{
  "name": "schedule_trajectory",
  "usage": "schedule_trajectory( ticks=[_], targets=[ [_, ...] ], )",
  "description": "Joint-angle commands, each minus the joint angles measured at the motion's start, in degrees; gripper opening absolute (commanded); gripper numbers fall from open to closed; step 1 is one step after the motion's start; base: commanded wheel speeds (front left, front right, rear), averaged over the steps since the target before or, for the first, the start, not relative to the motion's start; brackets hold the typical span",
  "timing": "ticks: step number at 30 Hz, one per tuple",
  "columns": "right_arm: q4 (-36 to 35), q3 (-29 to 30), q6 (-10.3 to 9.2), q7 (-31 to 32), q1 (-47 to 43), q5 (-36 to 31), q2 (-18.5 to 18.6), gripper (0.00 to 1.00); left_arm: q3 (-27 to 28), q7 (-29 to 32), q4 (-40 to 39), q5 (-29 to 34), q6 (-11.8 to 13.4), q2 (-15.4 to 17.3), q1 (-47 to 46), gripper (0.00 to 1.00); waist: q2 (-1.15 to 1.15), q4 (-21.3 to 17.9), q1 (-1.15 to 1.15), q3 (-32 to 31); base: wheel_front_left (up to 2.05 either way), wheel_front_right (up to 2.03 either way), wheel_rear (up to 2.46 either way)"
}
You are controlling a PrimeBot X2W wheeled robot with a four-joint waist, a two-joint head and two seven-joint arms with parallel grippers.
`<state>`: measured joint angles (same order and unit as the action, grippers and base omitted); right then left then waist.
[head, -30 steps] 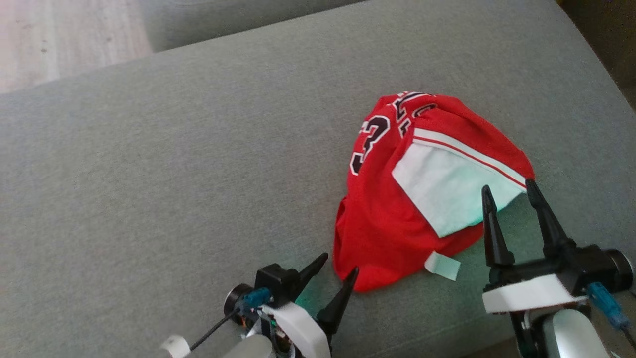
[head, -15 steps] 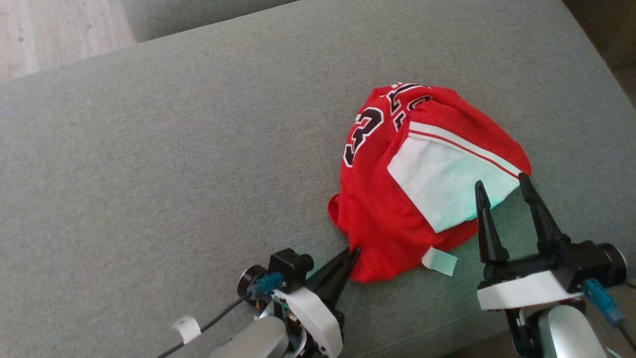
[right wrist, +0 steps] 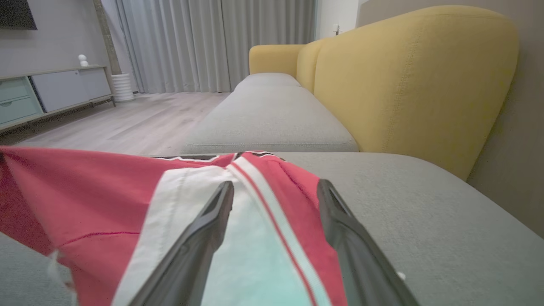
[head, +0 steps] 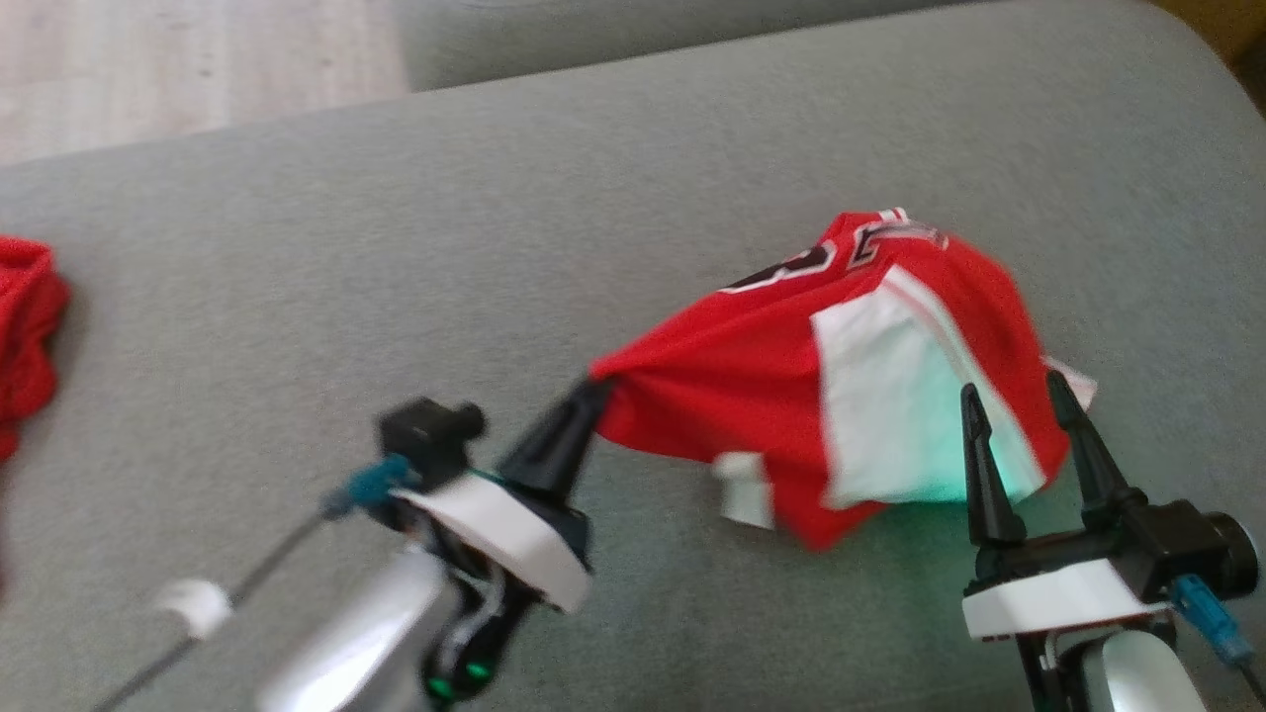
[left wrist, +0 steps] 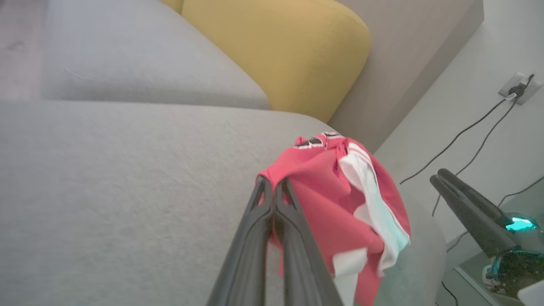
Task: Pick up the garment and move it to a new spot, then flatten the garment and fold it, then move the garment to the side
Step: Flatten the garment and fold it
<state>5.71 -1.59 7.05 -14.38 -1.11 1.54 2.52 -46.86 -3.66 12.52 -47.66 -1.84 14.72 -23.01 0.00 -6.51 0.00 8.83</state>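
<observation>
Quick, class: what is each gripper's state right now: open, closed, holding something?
Left gripper: closed on the red jersey, at its edge.
Right gripper: open, holding nothing.

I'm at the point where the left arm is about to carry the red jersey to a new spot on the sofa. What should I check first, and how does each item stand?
1. Left gripper shut on the red-and-white basketball jersey: ok, its fingers pinch a red fold.
2. Jersey off the grey sofa cushion: not ok. The pinched edge is raised, but the bulk lies on the cushion.
3. Right gripper open: ok, fingers apart.
4. Right fingers free of the cloth: cannot tell, as they straddle the white panel.
5. Room to the robot's left: ok. The cushion runs leftward up to a crumpled red cloth.
</observation>
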Motion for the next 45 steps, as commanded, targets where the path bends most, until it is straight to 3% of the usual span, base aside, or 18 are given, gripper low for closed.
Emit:
schedule_trajectory(
  ticks=[1, 5, 9, 13, 14, 15, 16, 17, 21, 23, 27, 32, 39, 45],
  targets=[
    [-1.7, -1.4, 0.44, -0.6, 0.5, 0.5, 0.4, 1.0, 3.3, 1.5, -5.2, -0.5, 1.5, 2.9, -0.6, 0.0, 0.0, 2.1, 0.0, -1.5, 0.0, 0.0, 0.0],
    [-1.6, -1.7, 0.44, -0.6, 0.4, 1.0, 0.4, 1.0, 7.1, 6.7, -13.6, -1.7, 7.8, 10.9, 2.7, 0.0, 0.0, 3.5, 0.0, -1.9, 0.0, 0.0, 0.0],
    [-1.6, -1.9, 0.44, -0.6, 0.5, 1.3, 0.4, 1.0, 9.7, 10.2, -16.2, 1.0, 15.7, 19.3, 6.8, 0.0, 0.0, 4.0, 0.0, -1.7, 0.0, 0.0, 0.0],
    [-1.4, -1.7, 0.44, -0.6, 0.4, 1.4, 0.4, 1.0, 10.7, 10.2, -15.0, 1.8, 20.2, 21.2, 10.2, 0.0, 0.0, 4.3, 0.0, -1.4, 0.0, 0.0, 0.0],
    [-1.3, -1.8, 0.44, -0.6, 0.4, 1.4, 0.4, 1.0, 10.7, 9.4, -14.3, 2.3, 20.9, 20.9, 10.6, 0.16, 0.0, 4.3, 0.0, -1.3, 0.0, 0.0, 0.0],
    [-1.3, -1.9, 0.44, -0.6, 0.5, 1.4, 0.4, 1.0, 10.4, 8.9, -13.6, 2.5, 21.1, 20.5, 11.1, 0.43, 0.0, 4.2, 0.0, -1.3, 0.0, 0.0, 0.0],
    [-1.3, -1.9, 0.44, -0.6, 0.5, 1.4, 0.4, 1.0, 10.6, 8.3, -13.0, 1.9, 21.2, 19.6, 11.6, 0.56, 0.0, 4.2, 0.0, -1.2, 0.0, 0.0, 0.0],
    [-1.3, -2.0, 0.44, -0.6, 0.5, 1.4, 0.4, 1.0, 10.8, 7.6, -12.5, 1.5, 21.4, 19.0, 12.1, 1.0, 0.0, 4.0, 0.0, -1.2, 0.0, 0.0, 0.0],
    [-1.3, -1.7, 0.44, -0.6, 0.5, 1.2, 0.4, 1.0, 11.8, 5.7, -12.0, 1.2, 22.8, 18.9, 14.1, 1.0, 0.0, 3.3, 0.0, -1.3, 0.0, 0.0, 0.0],
    [-1.4, -1.6, 0.44, -0.6, 0.4, 1.2, 0.4, 1.0, 13.3, 4.8, -13.4, 1.1, 24.7, 19.9, 15.5, 1.0, 0.0, 2.9, 0.0, -1.4, 0.0, 0.0, 0.0],
    [-1.8, -1.1, 0.44, -0.6, 0.2, 1.1, 0.4, 1.0, 15.5, 3.1, -21.5, 1.1, 27.4, 20.9, 17.4, 1.0, 0.0, 2.6, 0.0, -1.1, 0.0, 0.0, 0.0],
    [-1.7, -1.6, 0.44, -0.6, 0.9, 0.8, 0.4, 1.0, 10.6, 5.9, -28.5, 0.2, 24.3, 17.0, 15.2, 1.0, 0.0, 2.1, 0.0, 0.0, 0.0, 0.0, 0.0],
    [-1.7, -2.5, 0.44, -0.6, 2.4, 1.0, 0.4, 1.0, 4.2, 9.0, -22.1, -0.5, 21.5, 11.2, 13.3, 1.0, 0.0, -0.2, 0.0, 1.0, 0.0, 0.0, 0.0],
    [-1.5, -1.8, 0.44, -0.6, 1.9, 1.0, 0.4, 1.0, 2.3, 8.8, -15.3, -2.2, 19.1, 7.9, 13.3, 1.0, 0.0, -1.8, 0.0, 1.3, 0.0, 0.0, 0.0]
  ],
)
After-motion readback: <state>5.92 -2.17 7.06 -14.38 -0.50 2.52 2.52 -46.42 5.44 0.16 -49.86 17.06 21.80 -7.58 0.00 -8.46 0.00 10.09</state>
